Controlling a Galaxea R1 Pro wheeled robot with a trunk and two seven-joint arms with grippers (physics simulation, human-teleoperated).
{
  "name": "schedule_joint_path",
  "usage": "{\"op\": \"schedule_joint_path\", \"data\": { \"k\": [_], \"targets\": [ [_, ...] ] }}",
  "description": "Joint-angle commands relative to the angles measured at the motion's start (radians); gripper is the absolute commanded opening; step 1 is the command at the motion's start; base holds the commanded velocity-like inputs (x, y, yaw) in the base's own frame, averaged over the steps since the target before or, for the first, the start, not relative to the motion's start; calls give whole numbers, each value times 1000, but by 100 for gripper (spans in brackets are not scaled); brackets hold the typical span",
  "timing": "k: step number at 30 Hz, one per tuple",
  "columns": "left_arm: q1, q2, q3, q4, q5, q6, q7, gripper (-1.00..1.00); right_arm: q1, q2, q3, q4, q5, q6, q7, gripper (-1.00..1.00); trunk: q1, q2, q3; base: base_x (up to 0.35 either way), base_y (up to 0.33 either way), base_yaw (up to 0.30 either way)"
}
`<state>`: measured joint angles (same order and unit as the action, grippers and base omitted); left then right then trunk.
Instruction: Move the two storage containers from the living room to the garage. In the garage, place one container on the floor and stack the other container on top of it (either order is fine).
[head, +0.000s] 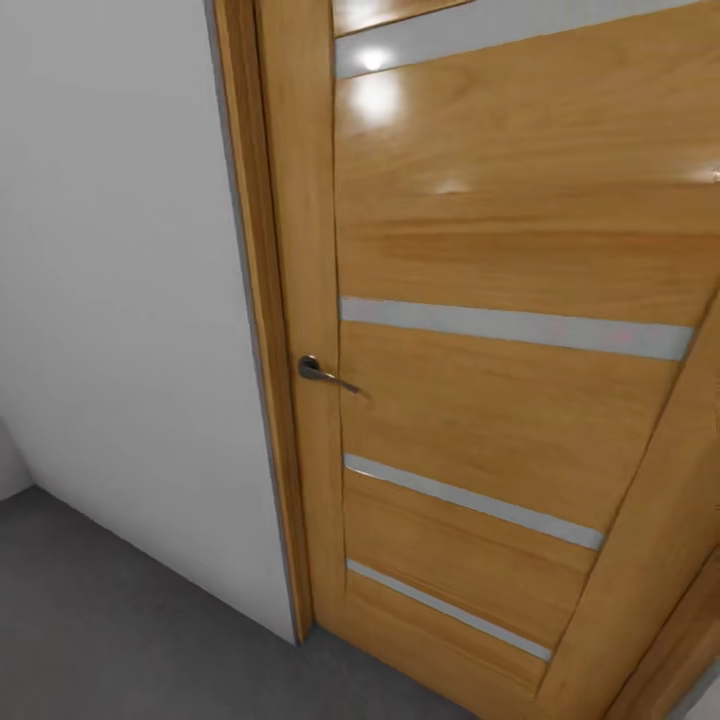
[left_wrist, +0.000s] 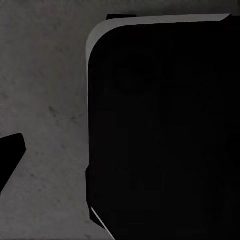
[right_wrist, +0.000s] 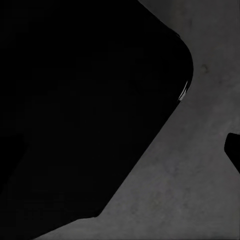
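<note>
Head view faces a closed wooden door (head: 500, 380) with its handle (head: 322, 372) over grey floor (head: 100, 630) (no containers visible, jaw state untellable), so I'd judge steering squarely toward the handle matters most.

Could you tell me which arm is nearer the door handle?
Probably the left: the handle sits left of centre in the head view. Both wrist cameras face the floor, so both arms hang low, below it.

Honey-wood door (head: 500, 260) with pale stripes, white wall (head: 120, 300), mottled grey floor (head: 110, 620)
</note>
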<state>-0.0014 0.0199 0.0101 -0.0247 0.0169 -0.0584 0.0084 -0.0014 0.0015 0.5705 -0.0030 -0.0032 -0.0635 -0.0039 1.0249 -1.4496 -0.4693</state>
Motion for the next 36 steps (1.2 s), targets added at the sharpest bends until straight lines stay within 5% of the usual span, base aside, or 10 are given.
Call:
{"op": "schedule_joint_path", "data": {
  "k": [1,28,36],
  "targets": [
    [0,0,1,0,2,-3,1,100,0,0,2,0,1,-2,-1,100,0,0,-1,96,6,-86],
    [0,0,-1,0,2,-3,-5,100,0,0,1,0,-1,-1,-1,100,0,0,-1,303,86,-10],
    [0,0,-1,0,1,-3,-5,100,0,0,1,0,-4,1,-1,100,0,0,-1,68,5,-208]
  ]
}}
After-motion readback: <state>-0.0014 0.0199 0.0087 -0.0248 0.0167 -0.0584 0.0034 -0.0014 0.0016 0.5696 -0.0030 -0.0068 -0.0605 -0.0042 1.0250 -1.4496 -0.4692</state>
